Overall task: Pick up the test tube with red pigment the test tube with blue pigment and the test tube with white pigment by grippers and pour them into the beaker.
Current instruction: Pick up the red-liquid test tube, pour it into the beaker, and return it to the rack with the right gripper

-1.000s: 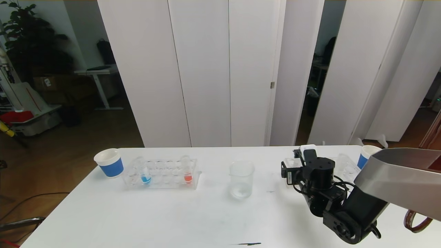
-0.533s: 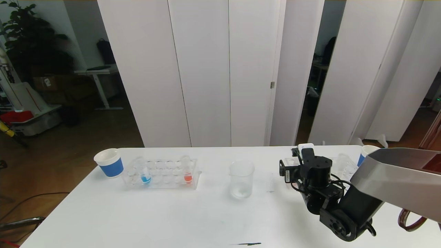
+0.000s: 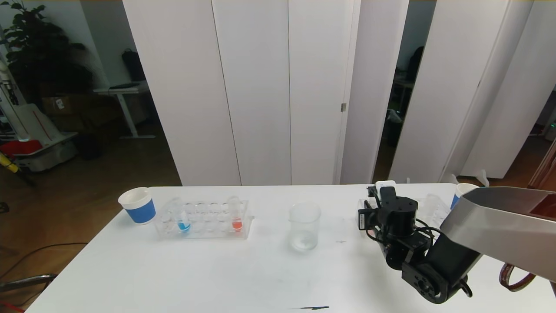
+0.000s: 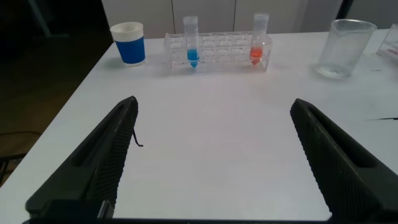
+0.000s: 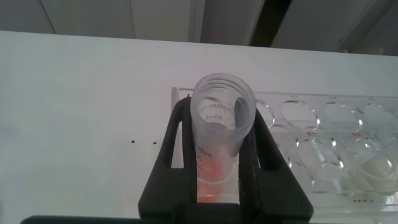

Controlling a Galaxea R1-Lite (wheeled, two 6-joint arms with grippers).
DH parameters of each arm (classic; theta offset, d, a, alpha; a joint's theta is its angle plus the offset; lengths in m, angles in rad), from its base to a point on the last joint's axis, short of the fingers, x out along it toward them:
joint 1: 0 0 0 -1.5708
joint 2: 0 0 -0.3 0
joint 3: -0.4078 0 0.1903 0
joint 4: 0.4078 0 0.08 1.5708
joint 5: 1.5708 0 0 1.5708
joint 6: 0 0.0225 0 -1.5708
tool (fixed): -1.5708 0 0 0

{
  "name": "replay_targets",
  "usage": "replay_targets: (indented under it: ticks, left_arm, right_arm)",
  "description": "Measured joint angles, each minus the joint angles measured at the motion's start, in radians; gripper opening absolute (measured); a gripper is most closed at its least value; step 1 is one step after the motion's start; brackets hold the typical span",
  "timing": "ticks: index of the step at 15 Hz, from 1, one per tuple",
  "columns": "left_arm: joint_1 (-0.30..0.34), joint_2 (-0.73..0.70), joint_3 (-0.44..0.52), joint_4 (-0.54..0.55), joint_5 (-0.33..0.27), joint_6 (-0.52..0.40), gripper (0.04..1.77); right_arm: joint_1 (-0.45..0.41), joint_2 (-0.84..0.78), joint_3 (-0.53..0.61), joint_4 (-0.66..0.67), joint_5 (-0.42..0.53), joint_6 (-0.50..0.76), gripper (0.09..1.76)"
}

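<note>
My right gripper (image 5: pixel 219 118) is shut on the test tube with red pigment (image 5: pixel 219 140), which stands upright at the near end of the right-hand clear rack (image 5: pixel 323 121). In the head view this gripper (image 3: pixel 370 209) is at the table's right side, right of the beaker (image 3: pixel 305 226). A tube with whitish liquid (image 5: pixel 372 169) sits farther along that rack. The test tube with blue pigment (image 3: pixel 183 219) and a second red tube (image 3: pixel 236 217) stand in the left rack (image 3: pixel 204 221). My left gripper (image 4: pixel 214 102) is open and empty above bare table, facing the blue tube (image 4: pixel 191 48) and the beaker (image 4: pixel 343 48).
A blue-banded paper cup (image 3: pixel 138 205) stands left of the left rack, and another cup (image 3: pixel 461 194) is at the table's far right corner. A small dark mark (image 3: pixel 313 308) lies near the front edge. My right arm covers much of the right rack.
My right gripper has gone from open to shut on the red tube. The right arm shifted slightly toward the rack. The left side is unchanged.
</note>
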Motion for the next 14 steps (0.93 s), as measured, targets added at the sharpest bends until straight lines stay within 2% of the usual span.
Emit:
replay_targets:
  ticks: [1,2,14]
  left_arm:
    - [0.0,0.0,0.0,0.0,0.0,0.0,1.75]
    - [0.0,0.0,0.0,0.0,0.0,0.0,1.75]
    - [0.0,0.0,0.0,0.0,0.0,0.0,1.75]
  right_arm:
    - [0.0,0.001,-0.001,0.001,0.0,0.0,0.69]
    - [0.0,0.003,-0.002,0.001,0.0,0.001,0.57]
    - [-0.002,-0.014,-0.012,0.002,-0.002,0.006,0.57]
